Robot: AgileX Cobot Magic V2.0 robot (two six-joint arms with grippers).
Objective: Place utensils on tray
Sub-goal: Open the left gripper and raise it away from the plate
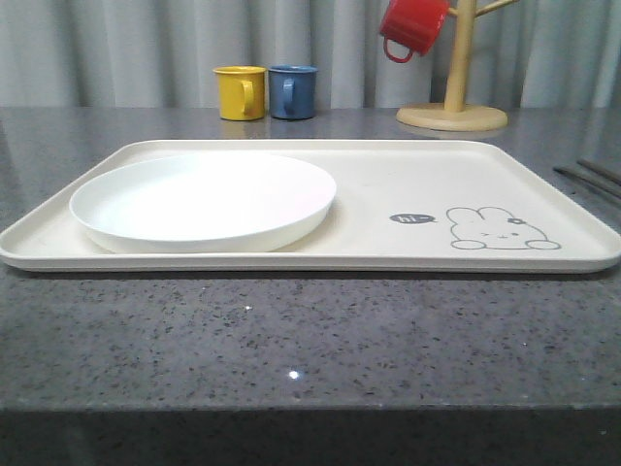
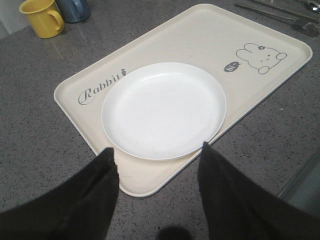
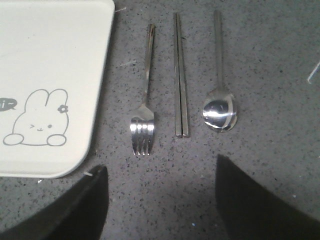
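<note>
The cream tray (image 1: 388, 184) with the grey rabbit drawing lies across the table, a round white plate (image 1: 204, 201) on its left half. In the right wrist view a silver fork (image 3: 145, 95), a pair of chopsticks (image 3: 180, 80) and a spoon (image 3: 219, 100) lie side by side on the dark counter just right of the tray (image 3: 50, 60). My right gripper (image 3: 161, 172) hovers open above them, nothing between its fingers. My left gripper (image 2: 158, 156) hangs open over the near left corner of the tray (image 2: 150, 185), by the plate (image 2: 164, 110). The utensils (image 1: 590, 177) show as thin bars at the far right edge.
A yellow mug (image 1: 240, 92) and a blue mug (image 1: 292, 91) stand behind the tray. At the back right a wooden mug tree (image 1: 454, 87) holds a red mug (image 1: 411, 25). Grey curtains close the back. The counter's front edge runs near the camera.
</note>
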